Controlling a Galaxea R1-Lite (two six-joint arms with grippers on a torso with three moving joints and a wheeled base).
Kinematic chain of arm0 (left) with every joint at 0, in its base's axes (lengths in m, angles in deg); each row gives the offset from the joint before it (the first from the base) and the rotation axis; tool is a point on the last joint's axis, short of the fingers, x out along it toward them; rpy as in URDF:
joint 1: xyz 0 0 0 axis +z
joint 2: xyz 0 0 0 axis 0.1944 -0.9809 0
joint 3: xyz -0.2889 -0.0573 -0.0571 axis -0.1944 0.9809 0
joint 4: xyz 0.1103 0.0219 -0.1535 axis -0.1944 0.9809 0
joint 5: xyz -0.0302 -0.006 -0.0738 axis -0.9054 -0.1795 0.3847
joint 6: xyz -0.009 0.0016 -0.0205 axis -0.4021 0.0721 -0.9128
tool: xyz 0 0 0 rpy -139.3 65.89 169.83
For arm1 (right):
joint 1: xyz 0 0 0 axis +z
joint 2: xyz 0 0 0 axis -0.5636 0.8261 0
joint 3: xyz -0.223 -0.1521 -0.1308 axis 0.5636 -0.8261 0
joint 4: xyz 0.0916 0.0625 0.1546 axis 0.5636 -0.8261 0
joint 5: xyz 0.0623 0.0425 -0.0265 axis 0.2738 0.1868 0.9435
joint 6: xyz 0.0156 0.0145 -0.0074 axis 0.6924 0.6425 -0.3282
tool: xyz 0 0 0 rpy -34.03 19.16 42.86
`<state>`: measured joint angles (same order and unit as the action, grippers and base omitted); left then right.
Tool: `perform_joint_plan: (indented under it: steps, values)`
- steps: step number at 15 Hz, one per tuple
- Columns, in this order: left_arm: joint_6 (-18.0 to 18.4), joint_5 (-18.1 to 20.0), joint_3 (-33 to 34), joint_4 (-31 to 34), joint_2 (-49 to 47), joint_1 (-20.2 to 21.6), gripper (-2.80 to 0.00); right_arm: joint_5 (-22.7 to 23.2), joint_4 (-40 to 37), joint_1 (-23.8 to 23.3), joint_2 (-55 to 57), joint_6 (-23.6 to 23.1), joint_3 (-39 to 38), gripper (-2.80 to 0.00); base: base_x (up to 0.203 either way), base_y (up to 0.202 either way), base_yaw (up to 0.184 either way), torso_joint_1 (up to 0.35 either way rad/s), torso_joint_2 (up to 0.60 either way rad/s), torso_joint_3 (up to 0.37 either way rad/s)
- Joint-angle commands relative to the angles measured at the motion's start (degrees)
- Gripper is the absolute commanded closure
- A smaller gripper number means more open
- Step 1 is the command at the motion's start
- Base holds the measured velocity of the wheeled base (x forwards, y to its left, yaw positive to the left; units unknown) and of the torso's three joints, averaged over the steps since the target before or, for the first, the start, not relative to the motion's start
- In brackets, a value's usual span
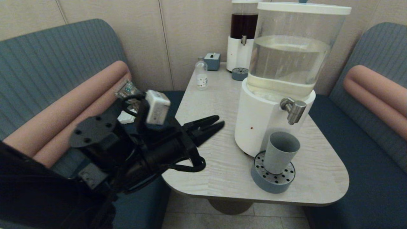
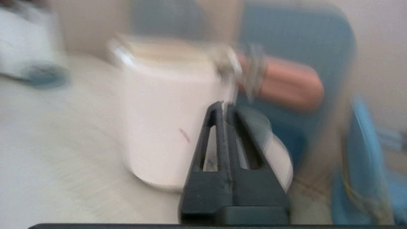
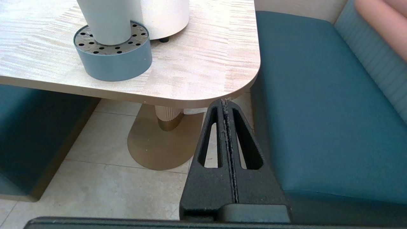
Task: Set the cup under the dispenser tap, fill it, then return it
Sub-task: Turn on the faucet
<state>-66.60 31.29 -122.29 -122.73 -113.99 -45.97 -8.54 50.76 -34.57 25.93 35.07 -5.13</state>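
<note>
Grey-blue cup (image 1: 281,152) sits on the drip tray (image 1: 272,180) beneath the dispenser tap (image 1: 294,110), ready for filling; left gripper (image 1: 219,123) hovers with jaws closed, empty.

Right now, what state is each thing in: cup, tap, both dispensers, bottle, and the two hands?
cup: upright on the perforated drip tray, under the dispenser tap, held by nothing.
dispenser tap: no stream visible.
large clear dispenser: lid on, tank partly full of clear liquid.
dark-liquid dispenser: holds dark liquid.
small clear bottle: upright, far end of the table.
left hand: shut, empty, over the table left of the dispenser.
right hand: shut, empty, below the table edge.
</note>
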Motion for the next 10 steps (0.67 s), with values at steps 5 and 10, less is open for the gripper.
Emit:
perform_joint_plan:
  steps: [5, 10]
  values:
    - [-5.2, -13.6, 8.4, -0.4, 25.4, 15.8, 0.00, 0.0, 0.0, 0.0, 0.0, -0.1, 0.0, 0.00, 0.000, 0.000, 0.000, 0.000, 0.00, 0.000]
    - [-6.4, -15.2, 18.0, 0.3, 45.5, 33.0, 0.00, 0.0, -0.1, 0.0, 0.0, -0.1, 0.0, 0.00, 0.000, 0.000, 0.000, 0.000, 0.00, 0.000]
